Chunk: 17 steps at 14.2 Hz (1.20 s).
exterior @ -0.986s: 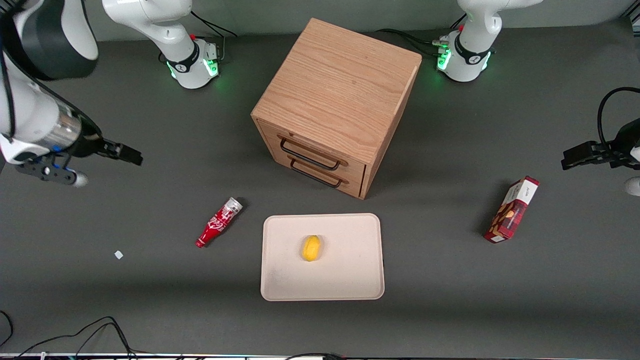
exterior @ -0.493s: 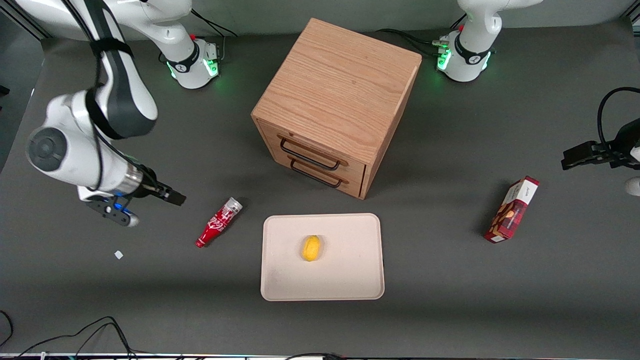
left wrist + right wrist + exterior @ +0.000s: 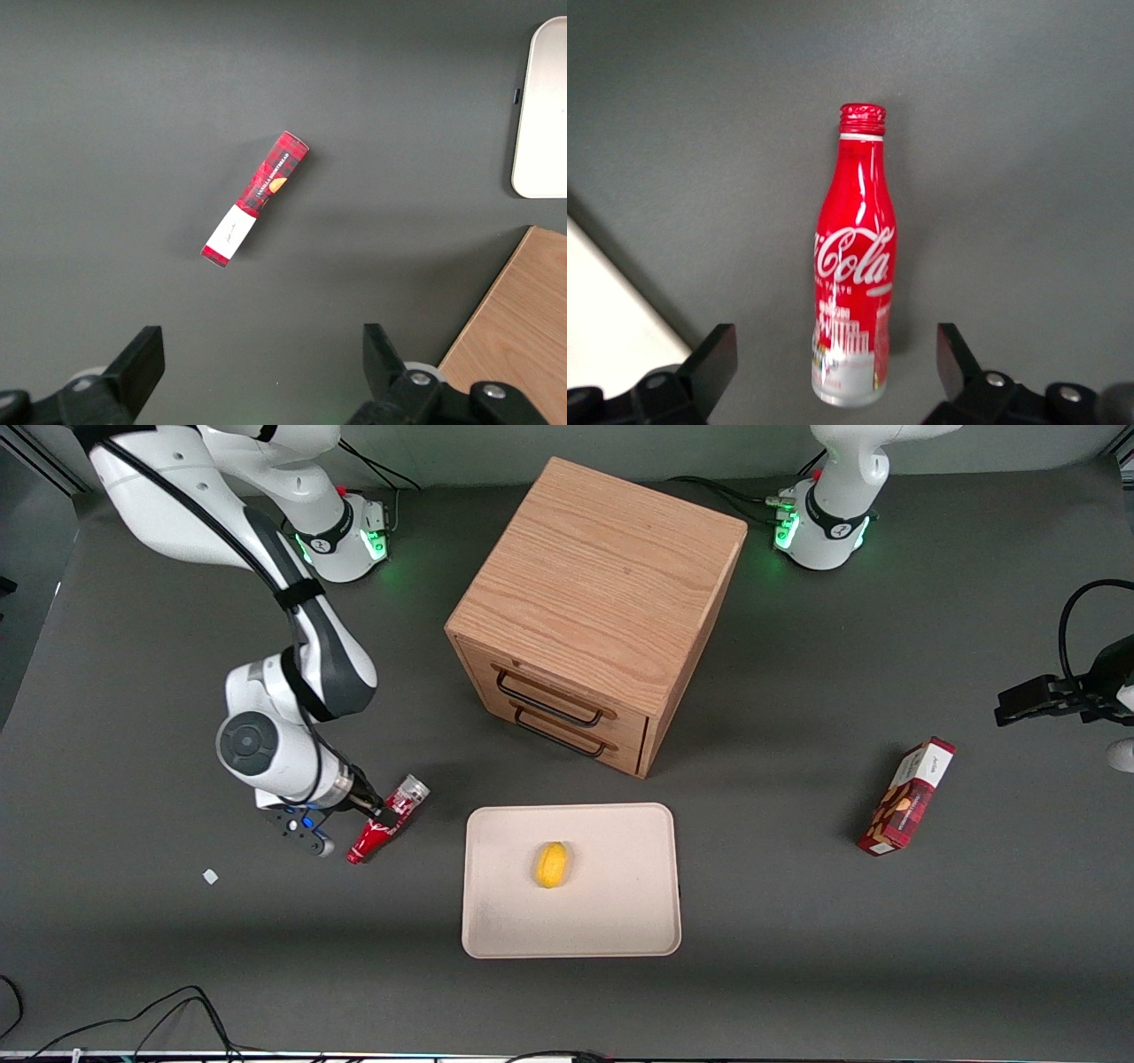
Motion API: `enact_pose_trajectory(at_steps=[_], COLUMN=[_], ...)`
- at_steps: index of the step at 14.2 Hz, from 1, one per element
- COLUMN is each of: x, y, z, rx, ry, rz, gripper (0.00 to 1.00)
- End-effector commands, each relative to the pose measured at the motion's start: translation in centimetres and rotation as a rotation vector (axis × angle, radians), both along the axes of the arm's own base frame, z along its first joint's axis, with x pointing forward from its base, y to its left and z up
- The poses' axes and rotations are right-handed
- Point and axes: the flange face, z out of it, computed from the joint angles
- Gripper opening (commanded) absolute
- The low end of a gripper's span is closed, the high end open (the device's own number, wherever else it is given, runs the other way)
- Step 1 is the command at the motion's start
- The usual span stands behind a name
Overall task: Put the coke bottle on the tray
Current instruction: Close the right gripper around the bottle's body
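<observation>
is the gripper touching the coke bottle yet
Apart. The right wrist view shows the open gripper with bare table between each fingertip and the coke bottle lying between them.

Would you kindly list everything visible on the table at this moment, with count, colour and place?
coke bottle: one, red with silver base, lying on the table beside the tray, toward the working arm's end.
tray: one, cream, nearer the front camera than the cabinet.
lemon: one, yellow, on the tray.
cabinet: one, wooden, two drawers with black handles, mid-table.
snack box: one, red, toward the parked arm's end.
white scrap: one, on the table.
claw: one, black, open, over the bottle with a finger on either side.
</observation>
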Motion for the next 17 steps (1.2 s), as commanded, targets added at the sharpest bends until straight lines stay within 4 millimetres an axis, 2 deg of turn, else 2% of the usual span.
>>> enact_pose_trajectory(at_steps=[1, 8, 11, 17], x=[-0.9, -0.9, -0.9, -1.0], y=[-0.3, -0.2, -0.3, -0.4], z=[-3.0, -7.4, -8.2, -8.3], rx=[-0.018, -0.001, -0.001, -0.008], ry=[-0.032, -0.052, -0.050, -0.050], rz=[-0.016, -0.082, -0.086, -0.079], gripper=[1.00, 1.00, 1.00, 0.99])
